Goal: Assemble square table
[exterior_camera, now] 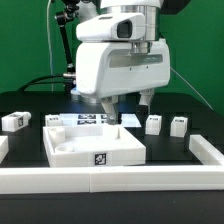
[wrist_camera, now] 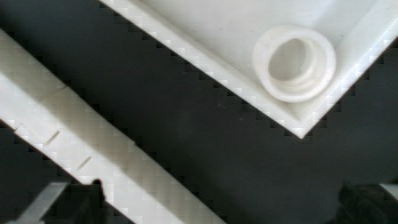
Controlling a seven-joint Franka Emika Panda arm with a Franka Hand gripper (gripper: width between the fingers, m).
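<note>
Here the pincer (exterior_camera: 128, 104), spread wide and empty, hangs just beside the near right corner of the top (exterior_camera: 95, 147), which lies flat, rim (wrist_camera: 187, 65) up, midway along the edge of the bench (exterior_camera: 22, 140) nearest the exterior camera. The likely step is a grip on the rim: move over it and lower, one finger either side, clear of the corner socket (wrist_camera: 297, 62), legs (exterior_camera: 155, 124) undisturbed.

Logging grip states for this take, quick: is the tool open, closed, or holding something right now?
Tool: open, holding nothing.
</note>
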